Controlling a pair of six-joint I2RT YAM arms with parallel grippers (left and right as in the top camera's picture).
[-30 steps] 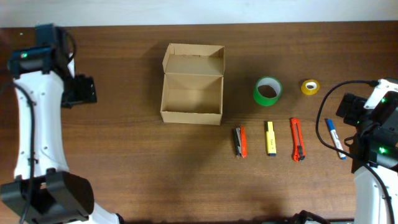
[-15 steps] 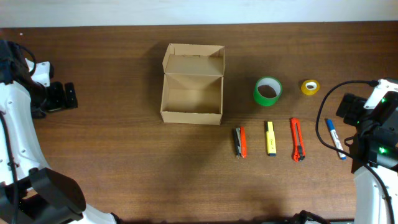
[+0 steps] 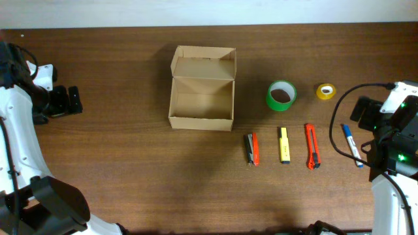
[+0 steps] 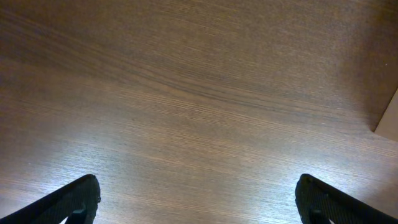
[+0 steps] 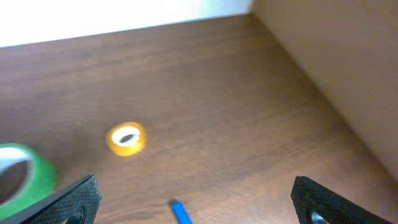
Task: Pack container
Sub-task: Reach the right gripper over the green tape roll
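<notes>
- While your left claw [image 4: 198, 196] and right claw [image 5: 194, 196] gape wide, empty, the container [image 3: 201, 104] sits unpacked.
- Reach low and you'll bump the green tape [image 3: 281, 95] away.

Dark brown wood-grain desk [image 3: 130, 176]. Container [image 3: 202, 104] sits approx mid-desk, lid flap open & tipped toward the far edge. All other items lie R of container, apart from it & from each other. Level w/ container: green tape roll [image 3: 272, 96], lying flat, then smaller yellow tape roll [image 3: 320, 92] further R. Nearer row, starting just off container's near R corner & going outward: black-orange tool [image 3: 252, 149], yellow highlighter [image 3: 285, 144], orange cutter [image 3: 313, 146], blue pen [image 3: 351, 145]. All four lie roughly parallel, pointing near-to-far.
</notes>
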